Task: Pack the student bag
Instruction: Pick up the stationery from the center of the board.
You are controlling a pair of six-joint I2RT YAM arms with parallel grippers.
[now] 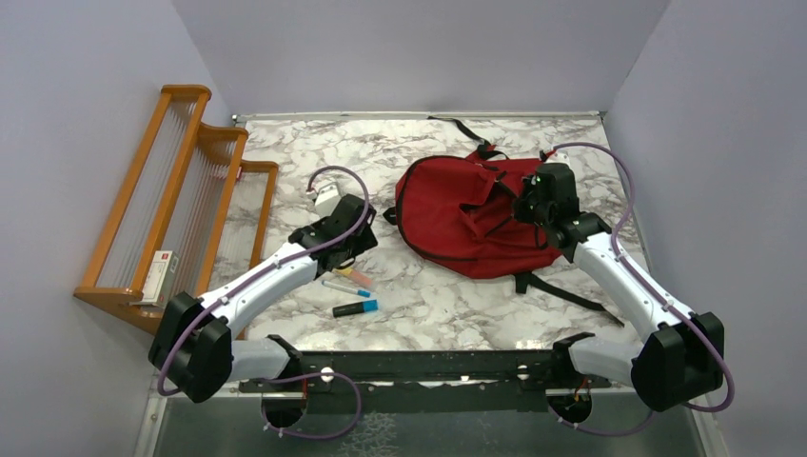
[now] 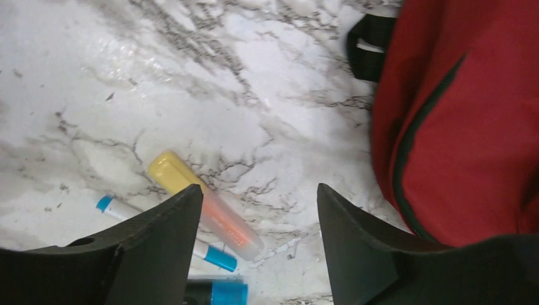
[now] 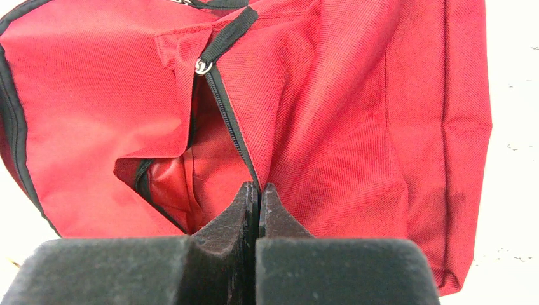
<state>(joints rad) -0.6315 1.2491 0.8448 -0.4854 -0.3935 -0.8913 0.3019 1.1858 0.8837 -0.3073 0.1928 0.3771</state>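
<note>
The student bag (image 1: 471, 214) is a large red backpack with black trim, lying flat at mid-table. Its zipper is partly open and shows red lining in the right wrist view (image 3: 356, 114). My right gripper (image 1: 533, 205) sits over the bag's right side; its jaws (image 3: 259, 187) are shut on the fabric edge beside the zipper. My left gripper (image 1: 354, 249) is open and empty (image 2: 259, 190), low over the table just left of the bag (image 2: 470, 127). Below its left finger lie an orange and yellow highlighter (image 2: 203, 206), a white pen with blue ends (image 2: 210, 254) and a blue-capped marker (image 2: 222, 293).
A wooden rack (image 1: 181, 190) stands along the left wall with a small white and red box (image 1: 160, 276) on it. The three pens (image 1: 354, 290) lie in front of the left gripper. Black bag straps (image 1: 561, 290) trail toward the right arm.
</note>
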